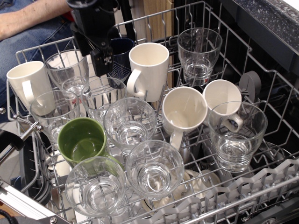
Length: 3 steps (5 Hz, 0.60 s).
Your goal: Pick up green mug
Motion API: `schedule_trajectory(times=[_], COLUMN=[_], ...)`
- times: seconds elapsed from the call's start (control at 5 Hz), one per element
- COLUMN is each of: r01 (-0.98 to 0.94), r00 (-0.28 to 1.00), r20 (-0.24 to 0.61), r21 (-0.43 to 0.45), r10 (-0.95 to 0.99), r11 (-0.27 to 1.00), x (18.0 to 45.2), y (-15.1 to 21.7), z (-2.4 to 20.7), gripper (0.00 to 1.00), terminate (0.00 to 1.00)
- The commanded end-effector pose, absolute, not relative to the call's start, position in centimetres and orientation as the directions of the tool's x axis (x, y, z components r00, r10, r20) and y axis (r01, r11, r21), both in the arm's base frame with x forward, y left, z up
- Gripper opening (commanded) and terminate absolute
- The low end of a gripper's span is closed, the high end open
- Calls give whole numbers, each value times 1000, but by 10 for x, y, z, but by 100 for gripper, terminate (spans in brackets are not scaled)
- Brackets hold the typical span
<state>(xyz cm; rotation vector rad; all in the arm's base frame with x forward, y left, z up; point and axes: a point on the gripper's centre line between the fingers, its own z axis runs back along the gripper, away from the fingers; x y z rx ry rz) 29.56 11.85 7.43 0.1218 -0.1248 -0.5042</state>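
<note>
The green mug [82, 141] stands upright in the dishwasher rack [28, 51], front left, among clear glasses. It is glossy olive green inside and out, and nothing touches it. My black gripper [95, 58] hangs above the rack's back left, over a clear glass [68, 70] and beside the dark navy mug [120, 55]. Its fingers stand apart and hold nothing. It is well behind and above the green mug.
Clear glasses [130, 123] [95, 185] [154, 169] crowd the green mug on three sides. Cream-white mugs [148, 65] [183, 112] [28, 84] stand in the rack. A person's arm and jeans [32, 23] are at the back left. The dishwasher wall is at the right.
</note>
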Motion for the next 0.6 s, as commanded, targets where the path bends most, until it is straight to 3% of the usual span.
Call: schedule_trajectory(times=[0.0,0.2,0.4], r01=[565,591,616], r00=[806,788,777], r20=[58,13,-16], r21=[226,259,230], r10=[-590,-615,-630], r11=[794,764,753], x=[303,299,291], y=[159,170,180], z=[64,43,30], gripper=[100,100,100], terminate=[0,0,0])
